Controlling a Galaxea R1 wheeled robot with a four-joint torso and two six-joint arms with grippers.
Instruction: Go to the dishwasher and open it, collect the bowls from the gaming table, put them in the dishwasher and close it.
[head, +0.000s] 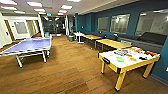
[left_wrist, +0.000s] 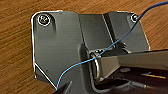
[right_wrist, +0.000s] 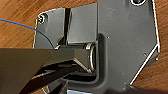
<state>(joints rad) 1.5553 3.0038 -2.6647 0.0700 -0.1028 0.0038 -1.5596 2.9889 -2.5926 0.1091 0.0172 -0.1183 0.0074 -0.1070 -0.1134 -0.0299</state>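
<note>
Wood flooring (head: 70, 72) runs the length of a big break room with teal walls (head: 105, 12) and ceiling lights, and from the head camera I have a blue ping-pong table (head: 30, 45) off to my left and a row of plain tables (head: 112, 43) along the far wall. My later target sits on the right: the gaming table (head: 130, 58), white top on yellow legs, scattered with small green, orange and red items and what looks like a game box. I can't pick out a bowl among them from where I stand; everything is too small and soft.

No dishwasher is anywhere in front of me, so I can't say whether its door is open. I judge I'm on the driving leg toward the dishwasher to open it.

Both wrist cameras look down at bare floorboards past the arm hardware, with a thin blue cable (left_wrist: 105, 48) crossing. I can't tell whether either claw is apart or together.

Turning right and driving on to the dishwasher is what this calls for, so it can be opened.
</note>
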